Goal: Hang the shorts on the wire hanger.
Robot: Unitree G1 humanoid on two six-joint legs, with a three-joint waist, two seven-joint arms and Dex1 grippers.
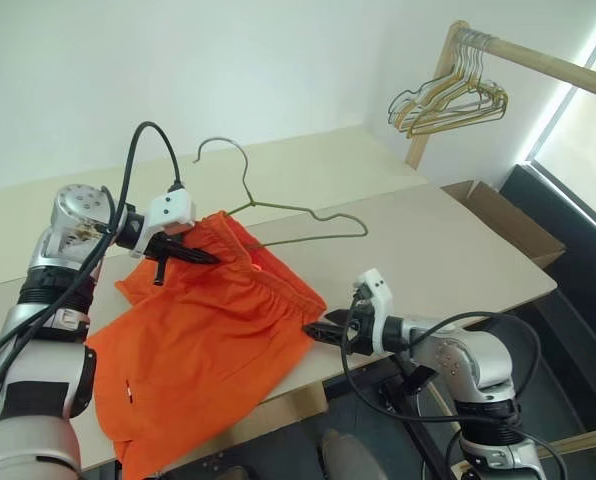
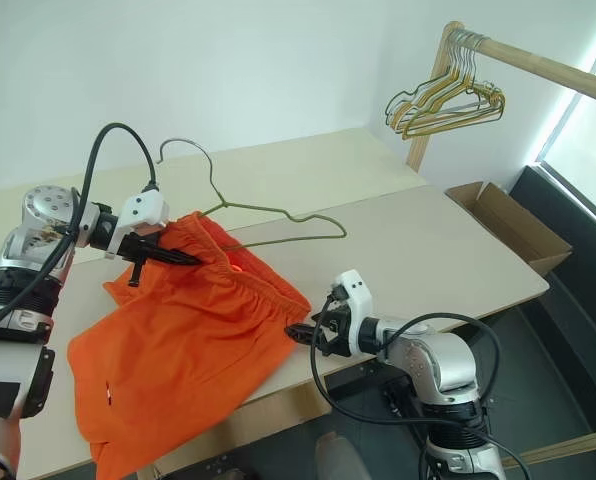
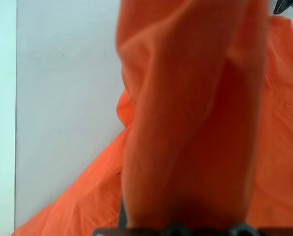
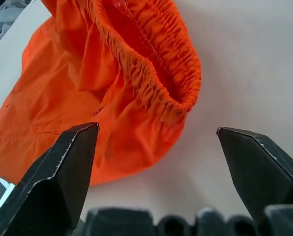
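While the left claw [image 1: 200,256] pinches the shorts [image 1: 208,340] at the waistband's far end, beside the wire hanger [image 1: 288,215], the right claw [image 4: 156,147] gapes wide just short of the waistband's near end.

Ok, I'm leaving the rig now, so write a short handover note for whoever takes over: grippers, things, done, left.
Left gripper: shut on the waistband of the bright orange fabric shorts, lifting that corner.
Right gripper: open, empty, at the table's near edge, aimed at the waistband's other end.
Thin greenish-grey wire hanger: one end inside the shorts' raised waistband, the rest sticking out behind over the table.
Done: one corner gripped.
Left: get the shorts onto the hanger.
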